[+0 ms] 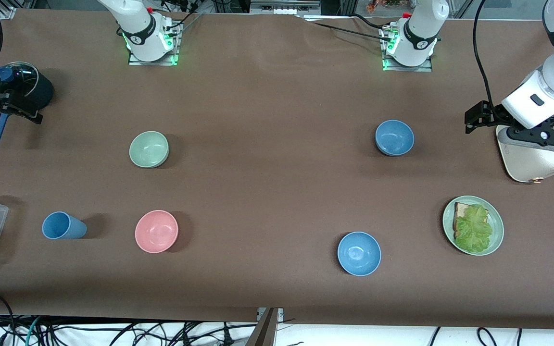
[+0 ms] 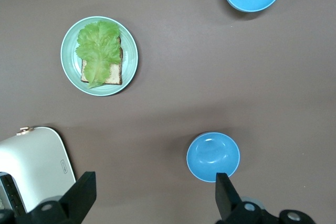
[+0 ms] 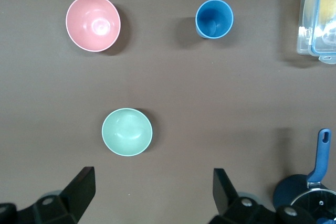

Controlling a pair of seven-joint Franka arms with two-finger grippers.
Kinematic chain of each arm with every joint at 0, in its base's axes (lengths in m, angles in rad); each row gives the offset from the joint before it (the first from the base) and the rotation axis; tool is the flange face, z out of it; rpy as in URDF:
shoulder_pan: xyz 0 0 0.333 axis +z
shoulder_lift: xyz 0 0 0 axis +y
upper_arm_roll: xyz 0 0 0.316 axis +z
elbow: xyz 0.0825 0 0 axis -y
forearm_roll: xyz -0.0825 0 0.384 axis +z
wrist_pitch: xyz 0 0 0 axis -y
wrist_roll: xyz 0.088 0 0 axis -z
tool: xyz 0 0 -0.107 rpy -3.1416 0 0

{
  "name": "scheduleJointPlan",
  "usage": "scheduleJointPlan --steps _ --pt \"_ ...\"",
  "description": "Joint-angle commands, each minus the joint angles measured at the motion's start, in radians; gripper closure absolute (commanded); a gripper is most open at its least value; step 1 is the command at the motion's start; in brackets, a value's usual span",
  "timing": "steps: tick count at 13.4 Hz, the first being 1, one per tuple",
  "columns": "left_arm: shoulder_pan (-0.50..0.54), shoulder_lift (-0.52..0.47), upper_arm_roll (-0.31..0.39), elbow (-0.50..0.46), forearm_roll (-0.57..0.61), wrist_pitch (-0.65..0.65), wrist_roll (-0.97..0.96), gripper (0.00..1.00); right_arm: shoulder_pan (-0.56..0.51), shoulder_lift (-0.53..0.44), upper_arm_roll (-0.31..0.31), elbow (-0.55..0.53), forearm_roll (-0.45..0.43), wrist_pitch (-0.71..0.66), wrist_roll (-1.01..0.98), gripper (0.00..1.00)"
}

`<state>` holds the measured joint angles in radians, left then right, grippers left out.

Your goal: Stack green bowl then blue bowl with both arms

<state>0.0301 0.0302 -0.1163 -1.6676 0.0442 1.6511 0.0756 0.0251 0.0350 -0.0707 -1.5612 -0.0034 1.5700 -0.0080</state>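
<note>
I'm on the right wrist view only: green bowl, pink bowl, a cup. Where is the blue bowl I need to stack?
Observer: There are two blue bowls, both toward the left arm's end of the table. The duller bowl lies farther from the front camera, and the brighter bowl lies nearer.
Operator: Is the left end effector on either one?
Observer: No. The left end effector hangs open and empty in the air, between the toaster and the duller bowl.
Operator: Anything crowding those bowls?
Observer: Only a plate with bread and lettuce. It sits beside the brighter bowl toward the left arm's end, well apart from it.
</note>
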Motion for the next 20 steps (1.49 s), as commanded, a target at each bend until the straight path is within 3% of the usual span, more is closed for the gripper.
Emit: scheduleJointPlan --steps 1,11,20 --pt "0.010 -0.004 -0.013 0.008 0.000 0.003 0.007 0.00 -0.014 0.013 0.012 0.030 -0.012 -0.015 -0.004 0.01" --pt "0.010 -0.004 -0.013 0.009 0.000 0.003 0.007 0.00 -0.013 0.022 0.014 0.029 -0.012 -0.015 -0.003 0.01" --pt "0.010 -0.004 -0.014 0.008 0.000 0.003 0.009 0.00 0.003 0.230 0.020 0.013 -0.001 -0.015 0.000 0.01"
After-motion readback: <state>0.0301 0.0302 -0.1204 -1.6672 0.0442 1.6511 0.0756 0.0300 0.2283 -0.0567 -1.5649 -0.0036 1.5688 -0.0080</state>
